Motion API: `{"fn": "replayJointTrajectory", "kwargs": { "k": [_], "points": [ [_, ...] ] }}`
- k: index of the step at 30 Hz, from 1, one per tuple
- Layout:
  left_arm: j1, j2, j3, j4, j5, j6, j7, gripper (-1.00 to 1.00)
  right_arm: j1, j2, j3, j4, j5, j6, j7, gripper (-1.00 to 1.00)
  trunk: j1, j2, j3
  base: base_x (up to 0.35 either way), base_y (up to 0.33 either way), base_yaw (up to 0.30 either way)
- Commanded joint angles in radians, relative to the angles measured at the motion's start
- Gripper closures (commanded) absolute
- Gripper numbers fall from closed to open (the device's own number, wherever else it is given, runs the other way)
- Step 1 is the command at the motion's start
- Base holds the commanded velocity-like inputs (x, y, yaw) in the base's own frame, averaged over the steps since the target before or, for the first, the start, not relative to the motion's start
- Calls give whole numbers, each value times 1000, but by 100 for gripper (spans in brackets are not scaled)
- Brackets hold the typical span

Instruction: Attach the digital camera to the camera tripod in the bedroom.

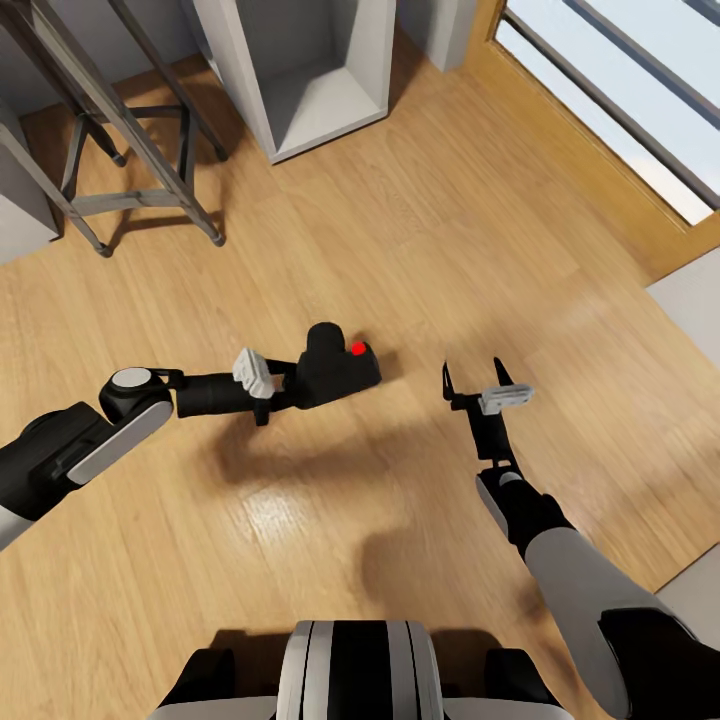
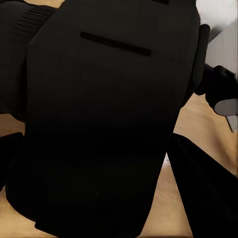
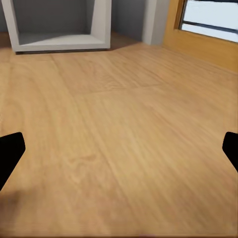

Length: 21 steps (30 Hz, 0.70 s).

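Head view, far left: a stool stands on the light wood floor (image 1: pixel 400 250) beside a white cube shelf (image 1: pixel 300 80), its thin legs splayed and its seat out of frame. Nearer the robot, the left gripper (image 1: pixel 285 385) is clamped on the digital camera (image 1: pixel 335 365), held above the floor with its long axis running on from the forearm and its red button (image 1: pixel 358 348) upward. The stool lies ahead and to the left of the camera, well apart, so the left arm is the nearer one. Right of the camera, the right gripper (image 1: pixel 472 378) hangs with fingers spread, holding nothing.
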Motion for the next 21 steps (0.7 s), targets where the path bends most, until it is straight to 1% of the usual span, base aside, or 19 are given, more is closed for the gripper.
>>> {"fn": "replayJointTrajectory", "kwargs": {
  "k": [1, 10, 15, 18, 21],
  "points": [
    [-1, 3, -2, 0, 12, 8, -10, 100, 1, -1, 3, 0, 2, -4, -2, -100, 0, 0, -1, 0, 0, 0],
    [-1, 13, -3, 2, 13, 5, -24, 100, 5, -1, 2, -2, 1, -14, -3, -100, 0, 0, -1, 0, 0, 0],
    [-1, 15, -4, 3, 14, 23, -24, 100, 6, -1, -1, -2, 1, -15, -4, -100, -2, 1, 19, 0, 0, 0],
    [-1, 24, -5, 10, 15, 50, -26, 100, 6, -1, -2, -2, 1, -15, -4, -100, -4, 2, 30, 0, 0, 0],
    [-1, 33, -8, 10, 17, 60, -31, 100, 6, -1, -3, -2, 0, -14, -4, -100, -5, 2, 42, 0, 0, 0]
  ]
}}
